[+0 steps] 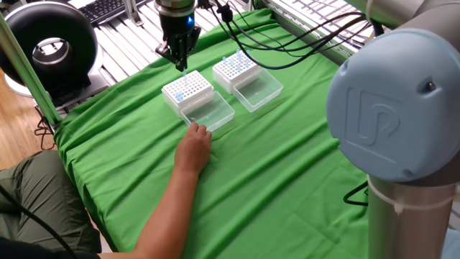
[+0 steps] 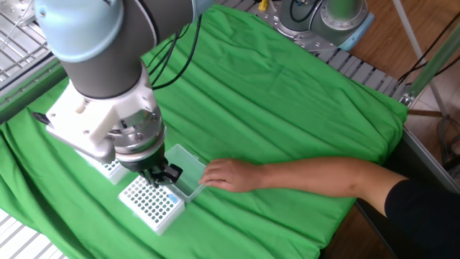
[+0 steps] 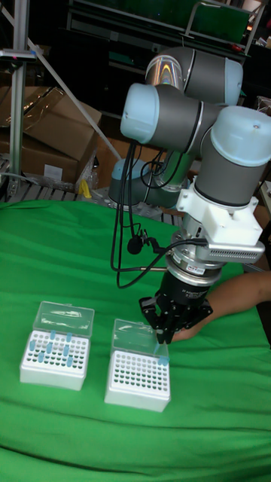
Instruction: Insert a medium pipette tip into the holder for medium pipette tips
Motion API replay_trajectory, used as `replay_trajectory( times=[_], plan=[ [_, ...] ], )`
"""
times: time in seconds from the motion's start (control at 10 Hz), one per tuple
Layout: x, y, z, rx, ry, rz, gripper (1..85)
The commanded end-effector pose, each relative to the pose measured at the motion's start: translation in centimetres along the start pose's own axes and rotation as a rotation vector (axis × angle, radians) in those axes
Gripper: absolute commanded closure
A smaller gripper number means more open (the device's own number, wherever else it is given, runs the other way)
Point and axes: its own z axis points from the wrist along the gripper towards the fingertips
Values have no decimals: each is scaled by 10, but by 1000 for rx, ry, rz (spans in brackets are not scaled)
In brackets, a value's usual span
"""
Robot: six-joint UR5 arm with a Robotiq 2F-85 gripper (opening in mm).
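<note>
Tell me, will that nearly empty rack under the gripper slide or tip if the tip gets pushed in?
The rack looks like light plastic on loose green cloth, so it may slide. It is low and wide, so tipping seems unlikely. A person's hand touches its open lid, probably steadying it under the gripper.

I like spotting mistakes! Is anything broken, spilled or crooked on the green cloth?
Nothing looks broken or spilled. Both white tip racks sit flat with lids open. One unusual thing: a person's hand rests against the nearer rack's lid while the gripper hangs right above that rack.
</note>
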Motion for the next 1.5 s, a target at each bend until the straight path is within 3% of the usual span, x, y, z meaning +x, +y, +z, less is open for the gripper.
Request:
replay_trajectory(
  times=[0.0, 1.4],
  plan=[
    [-4, 6, 9, -6, -19, 13, 847],
    [2, 8, 23, 5, -33, 17, 847]
  ],
)
